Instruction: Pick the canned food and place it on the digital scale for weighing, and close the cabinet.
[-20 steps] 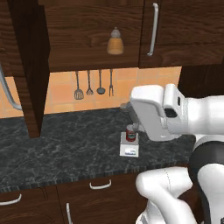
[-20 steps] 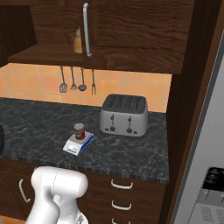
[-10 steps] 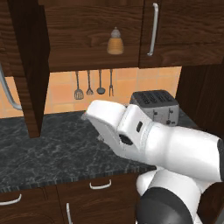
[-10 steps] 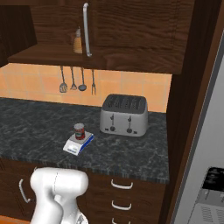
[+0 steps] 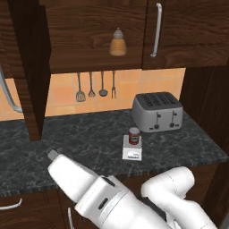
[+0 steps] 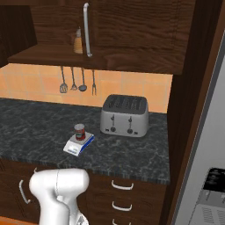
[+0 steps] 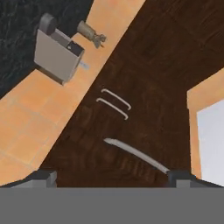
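The red-labelled canned food [image 5: 133, 135] [image 6: 79, 131] stands upright on the small digital scale [image 5: 132, 153] [image 6: 77, 146] on the dark counter, in front of the toaster. Nothing touches it. The cabinet [image 5: 94, 40] [image 6: 48, 55] above has its left door [image 5: 27, 67] swung open, showing the shelf; its right door is shut. My arm [image 5: 103, 197] reaches low and to the left, well away from the can. In the hand view my gripper [image 7: 111, 178] is open with nothing between its fingertips [image 7: 41, 177], facing dark wood fronts with a long silver handle [image 7: 135, 153].
A tan bottle [image 5: 117, 42] [image 6: 78, 41] sits on the cabinet shelf. The silver toaster [image 5: 157, 112] [image 6: 124, 115] stands behind the scale. Utensils [image 5: 91, 87] hang on the orange wall. Lower drawers [image 6: 121, 193] lie under the counter, and a fridge [image 6: 211, 167] is at the right.
My arm has swung from above the scale down and to the left, uncovering the can, which stays on the scale. The cabinet door has not moved.
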You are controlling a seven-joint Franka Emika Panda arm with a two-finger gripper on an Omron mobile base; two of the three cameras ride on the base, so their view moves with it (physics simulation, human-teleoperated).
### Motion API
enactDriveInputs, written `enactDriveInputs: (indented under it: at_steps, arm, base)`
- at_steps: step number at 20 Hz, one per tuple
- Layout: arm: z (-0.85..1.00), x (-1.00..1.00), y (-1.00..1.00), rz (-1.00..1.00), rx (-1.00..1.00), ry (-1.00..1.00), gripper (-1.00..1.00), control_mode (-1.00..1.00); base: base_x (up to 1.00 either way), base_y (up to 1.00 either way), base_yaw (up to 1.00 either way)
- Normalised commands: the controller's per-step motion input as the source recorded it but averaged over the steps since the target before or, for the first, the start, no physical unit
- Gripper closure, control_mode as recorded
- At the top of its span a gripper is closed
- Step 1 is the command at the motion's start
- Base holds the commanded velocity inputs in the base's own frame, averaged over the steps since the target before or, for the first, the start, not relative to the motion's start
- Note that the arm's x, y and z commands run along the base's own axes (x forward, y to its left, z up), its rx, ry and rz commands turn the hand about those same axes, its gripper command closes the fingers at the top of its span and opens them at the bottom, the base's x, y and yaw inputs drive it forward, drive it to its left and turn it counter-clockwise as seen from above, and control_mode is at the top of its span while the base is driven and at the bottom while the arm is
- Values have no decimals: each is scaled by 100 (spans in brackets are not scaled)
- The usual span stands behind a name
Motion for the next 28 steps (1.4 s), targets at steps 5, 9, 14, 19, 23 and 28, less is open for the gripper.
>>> enactDriveInputs:
  at_steps: [5, 9, 14, 19, 23, 28]
  arm:
    - [-70, -34, 84, -17, 37, -36, -100, -100]
    - [-5, 22, 100, -7, 11, 10, -100, -100]
    - [-18, 19, 92, -1, 36, -1, -100, -100]
    - [0, 49, 34, -10, 50, 3, -100, -100]
    - [2, 62, -10, 0, 55, 21, -100, -100]
    - [33, 66, -12, -3, 20, 34, -100, -100]
  base:
    - [0, 0, 0]
    - [0, 0, 0]
    - [0, 0, 0]
    - [0, 0, 0]
    - [0, 0, 0]
    - [0, 0, 0]
